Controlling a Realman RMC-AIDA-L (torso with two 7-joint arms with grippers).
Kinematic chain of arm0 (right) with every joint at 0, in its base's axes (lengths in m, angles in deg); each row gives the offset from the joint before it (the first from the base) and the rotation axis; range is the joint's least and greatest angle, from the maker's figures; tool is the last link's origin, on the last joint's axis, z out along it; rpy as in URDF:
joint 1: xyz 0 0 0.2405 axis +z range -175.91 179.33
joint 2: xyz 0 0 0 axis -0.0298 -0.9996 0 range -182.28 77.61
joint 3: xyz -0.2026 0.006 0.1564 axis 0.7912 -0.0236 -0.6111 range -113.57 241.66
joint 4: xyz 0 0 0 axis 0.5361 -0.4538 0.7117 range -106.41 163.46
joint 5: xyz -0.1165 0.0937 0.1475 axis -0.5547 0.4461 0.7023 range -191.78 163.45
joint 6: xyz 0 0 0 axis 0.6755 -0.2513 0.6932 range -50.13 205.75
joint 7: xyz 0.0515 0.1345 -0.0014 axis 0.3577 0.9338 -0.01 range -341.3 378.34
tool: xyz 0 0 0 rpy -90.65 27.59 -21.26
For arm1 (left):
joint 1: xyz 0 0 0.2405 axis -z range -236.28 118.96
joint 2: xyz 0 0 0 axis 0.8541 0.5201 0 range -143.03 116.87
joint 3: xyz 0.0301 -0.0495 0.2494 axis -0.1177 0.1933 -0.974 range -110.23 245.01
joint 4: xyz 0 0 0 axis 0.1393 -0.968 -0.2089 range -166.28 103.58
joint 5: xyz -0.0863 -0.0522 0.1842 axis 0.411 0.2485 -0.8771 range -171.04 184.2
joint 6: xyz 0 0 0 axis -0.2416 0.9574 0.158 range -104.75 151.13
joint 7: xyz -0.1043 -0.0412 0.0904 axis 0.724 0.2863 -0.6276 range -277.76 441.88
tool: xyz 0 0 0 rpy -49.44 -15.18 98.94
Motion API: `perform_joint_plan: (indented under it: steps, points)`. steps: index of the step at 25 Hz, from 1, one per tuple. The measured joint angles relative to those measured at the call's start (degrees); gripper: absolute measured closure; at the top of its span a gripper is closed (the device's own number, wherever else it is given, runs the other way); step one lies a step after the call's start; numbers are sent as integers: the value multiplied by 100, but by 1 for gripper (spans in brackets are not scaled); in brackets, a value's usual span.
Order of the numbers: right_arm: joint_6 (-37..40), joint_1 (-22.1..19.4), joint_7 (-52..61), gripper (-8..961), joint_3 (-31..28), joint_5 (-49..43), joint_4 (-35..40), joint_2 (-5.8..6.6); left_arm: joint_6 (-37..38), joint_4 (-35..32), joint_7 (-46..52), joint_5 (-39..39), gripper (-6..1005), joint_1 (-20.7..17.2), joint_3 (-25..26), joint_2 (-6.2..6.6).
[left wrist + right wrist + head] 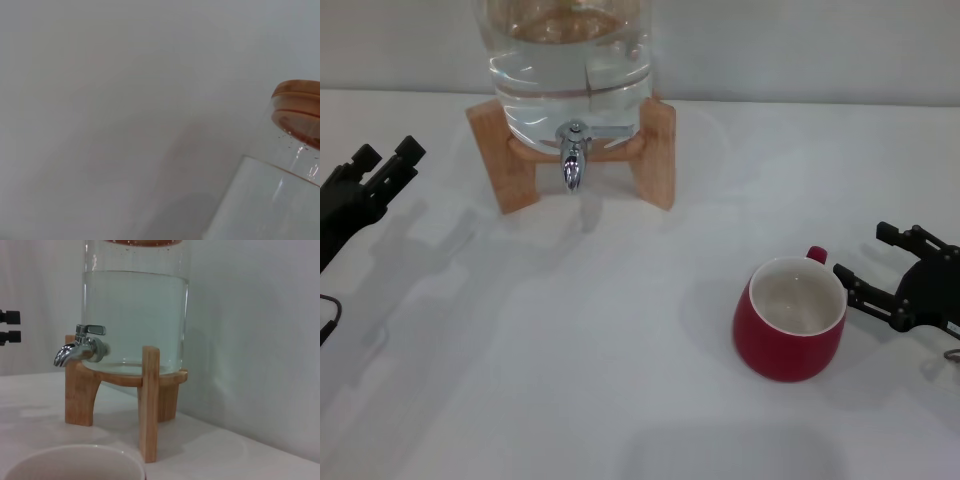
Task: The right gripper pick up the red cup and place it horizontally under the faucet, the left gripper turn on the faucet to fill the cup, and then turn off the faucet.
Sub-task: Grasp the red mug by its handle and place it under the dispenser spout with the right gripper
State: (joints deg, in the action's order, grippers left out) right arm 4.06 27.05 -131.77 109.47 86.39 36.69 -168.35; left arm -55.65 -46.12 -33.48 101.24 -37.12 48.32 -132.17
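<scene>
The red cup (790, 325) stands upright on the white table at the right, white inside showing, its small handle turned toward the back right. My right gripper (861, 252) is open just right of the cup, level with the handle and touching nothing. The cup's white rim (75, 460) shows at the lower edge of the right wrist view. The chrome faucet (573, 158) (80, 346) juts from the water jar with its lever flat on top. My left gripper (386, 153) hovers open at the far left, well away from the faucet; its fingertips (9, 317) show in the right wrist view.
The glass jar (570, 70) (135, 315), partly filled with water, rests on a wooden stand (655, 150) at the back centre, near a pale wall. Its wooden lid (297, 107) appears in the left wrist view. Bare white table (570, 350) lies between stand and cup.
</scene>
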Motion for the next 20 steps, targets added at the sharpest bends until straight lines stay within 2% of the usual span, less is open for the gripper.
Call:
perform_joint_plan:
  steps: [20]
  points:
    - [243, 285, -158, 188, 142, 11, -219, -18, -27, 0, 13, 0, 130, -10, 20, -9]
